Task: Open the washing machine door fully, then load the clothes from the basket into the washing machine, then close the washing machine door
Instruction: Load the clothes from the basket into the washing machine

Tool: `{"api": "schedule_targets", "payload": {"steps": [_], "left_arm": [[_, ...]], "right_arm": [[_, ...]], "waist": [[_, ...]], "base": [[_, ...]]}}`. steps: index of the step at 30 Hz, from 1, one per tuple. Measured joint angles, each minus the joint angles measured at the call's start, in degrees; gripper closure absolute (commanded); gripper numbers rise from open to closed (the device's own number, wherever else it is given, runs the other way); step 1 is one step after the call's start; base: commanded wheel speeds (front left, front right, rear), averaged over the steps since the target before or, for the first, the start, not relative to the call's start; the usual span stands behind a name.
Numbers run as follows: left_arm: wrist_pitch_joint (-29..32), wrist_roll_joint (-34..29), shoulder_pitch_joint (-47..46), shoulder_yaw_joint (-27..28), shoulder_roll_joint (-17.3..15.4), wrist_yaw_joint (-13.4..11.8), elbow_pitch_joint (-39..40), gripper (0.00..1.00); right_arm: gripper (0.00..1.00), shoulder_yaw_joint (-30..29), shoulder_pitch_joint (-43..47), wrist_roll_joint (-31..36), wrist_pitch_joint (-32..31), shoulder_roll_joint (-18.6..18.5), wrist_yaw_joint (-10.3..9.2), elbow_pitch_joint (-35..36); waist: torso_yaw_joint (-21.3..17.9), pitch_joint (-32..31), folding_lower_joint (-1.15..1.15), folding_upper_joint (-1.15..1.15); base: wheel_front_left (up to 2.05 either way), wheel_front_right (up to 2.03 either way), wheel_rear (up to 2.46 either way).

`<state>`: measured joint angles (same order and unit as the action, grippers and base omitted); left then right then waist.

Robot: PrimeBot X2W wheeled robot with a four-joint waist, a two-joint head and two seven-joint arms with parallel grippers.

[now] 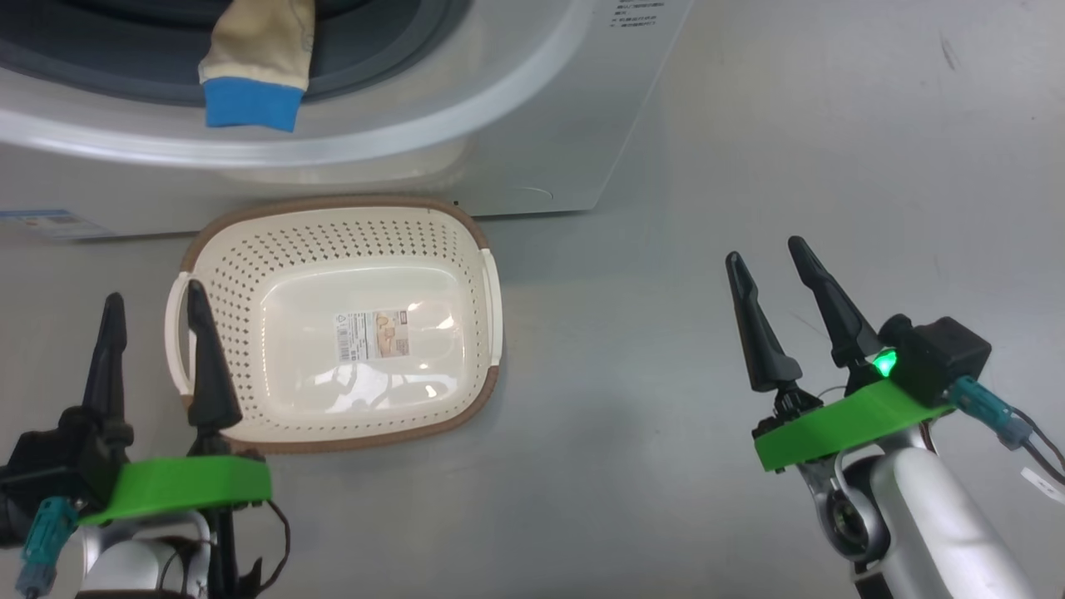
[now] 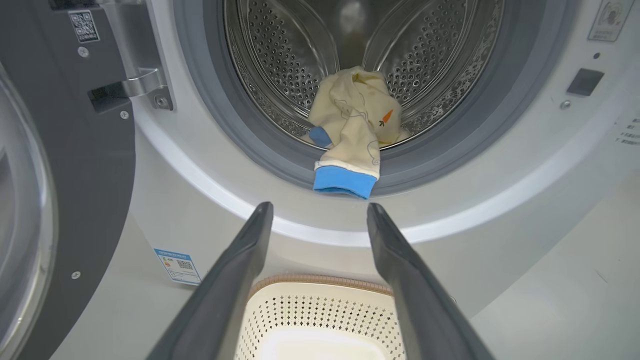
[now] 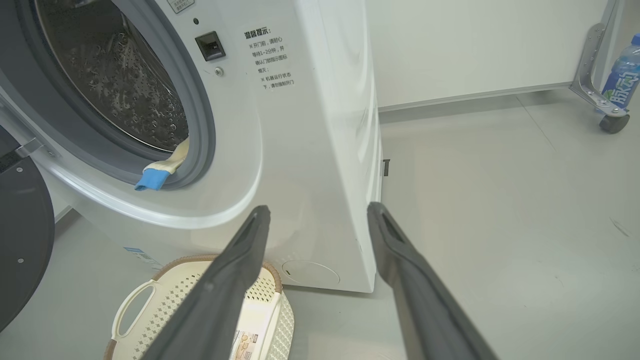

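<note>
The white washing machine (image 2: 200,200) (image 1: 549,125) (image 3: 310,150) stands with its door (image 2: 60,175) (image 3: 20,240) swung open to the left. Cream clothes (image 2: 355,120) (image 1: 262,50) (image 3: 165,167) with a blue cuff lie in the drum and hang out over the grey gasket. The cream basket (image 1: 250,249) (image 2: 320,310) (image 3: 150,300) sits on the floor before the machine with nothing in it. My left gripper (image 1: 154,304) (image 2: 320,210) is open at the basket's left handle. My right gripper (image 1: 765,249) (image 3: 317,210) is open over bare floor, right of the basket.
Grey floor (image 1: 790,150) stretches to the right of the machine. A wheeled metal frame (image 3: 597,75) with a blue bottle (image 3: 622,70) stands far right by the white wall. A blue label sticker (image 2: 177,265) marks the machine's lower front.
</note>
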<state>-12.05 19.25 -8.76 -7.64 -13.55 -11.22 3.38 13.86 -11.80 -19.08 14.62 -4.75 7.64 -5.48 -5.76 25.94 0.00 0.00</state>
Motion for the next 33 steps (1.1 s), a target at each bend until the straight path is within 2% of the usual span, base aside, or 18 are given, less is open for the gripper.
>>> {"api": "schedule_targets", "payload": {"steps": [16, 22, 33], "left_arm": [[1.57, 0.53, 0.68, 0.03, -0.16, -0.94, 0.78, 0.0], [3.44, 0.99, -4.46, -0.01, -0.83, -0.82, -1.34, 0.0], [7.51, 1.66, -16.77, -0.87, -2.72, 2.49, -8.12, 0.0]], "right_arm": [[0.0, -0.04, 0.0, 0.0, 0.0, -0.2, 0.0, 0.02], [0.0, 0.01, -0.08, 0.0, 0.0, -0.19, 0.0, 0.01], [0.0, 0.69, -0.48, 0.0, 0.0, -0.15, 0.0, -0.05]], "waist": [[-0.21, 1.26, 0.0, 0.0], [-0.05, 2.1, 0.01, 0.0], [-1.16, 3.34, 0.01, 0.0]], "base": [[0.0, 0.0, 0.0], [0.0, 0.0, 0.0], [0.0, 0.0, 0.0]]}}
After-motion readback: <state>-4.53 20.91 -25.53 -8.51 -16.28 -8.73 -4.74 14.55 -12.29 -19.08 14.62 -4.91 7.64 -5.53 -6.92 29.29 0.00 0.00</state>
